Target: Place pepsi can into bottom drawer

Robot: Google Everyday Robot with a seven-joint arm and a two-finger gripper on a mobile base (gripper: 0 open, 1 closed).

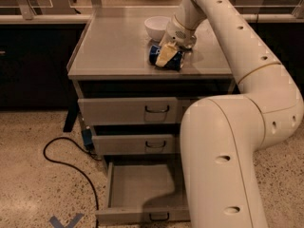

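The blue pepsi can [153,54] lies on the grey cabinet top [114,44], just in front of a white bowl. My gripper [167,56] reaches down onto it from the right. One cream finger [164,55] covers the can's middle, and the gripper is closing on the can. The can still rests on the top. Below, the bottom drawer [142,189] is pulled out towards me and its tray holds nothing. My arm's big white links hide the drawer's right side.
A white bowl [156,26] stands right behind the can. The two upper drawers [128,110] are closed. A black cable [61,158] loops on the speckled floor to the left of the cabinet. Blue tape [66,221] marks the floor.
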